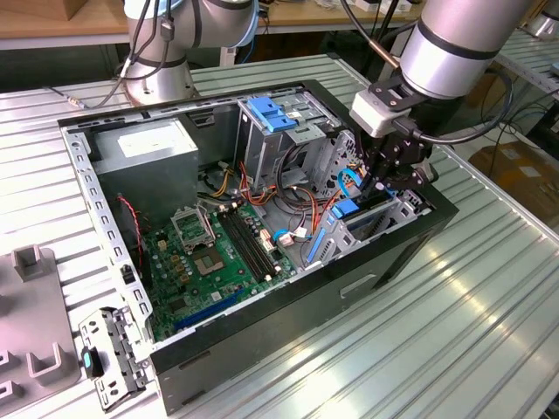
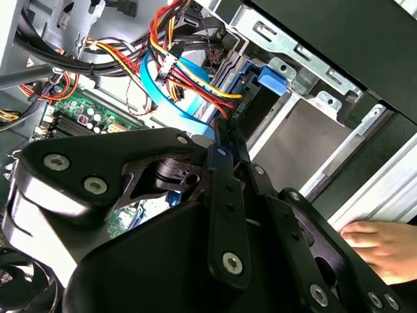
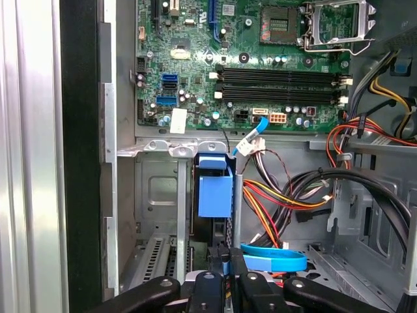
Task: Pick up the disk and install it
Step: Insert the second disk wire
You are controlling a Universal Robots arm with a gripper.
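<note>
The disk (image 1: 356, 212), a dark body in a bright blue carrier frame, stands on edge in the metal drive bay at the front corner of the open computer case (image 1: 262, 340), on the exterior view's right. In the first wrist view its blue end (image 3: 215, 192) sits between the bay's rails. In the second wrist view its dark edge (image 2: 251, 109) runs into the bay. My gripper (image 1: 385, 181) hangs right over the disk's near end. The black fingers (image 3: 210, 287) are drawn close together, pinching a thin blue edge of the carrier. My gripper (image 2: 223, 134) tip meets the disk there.
Red, yellow and black wire bundles (image 3: 280, 195) and a flat blue cable (image 3: 273, 259) crowd the space beside the bay. A tall metal cage with a blue latch (image 1: 268, 113) stands behind. The motherboard (image 1: 218, 253) lies on the case floor. A person's hand (image 2: 384, 244) rests outside the case.
</note>
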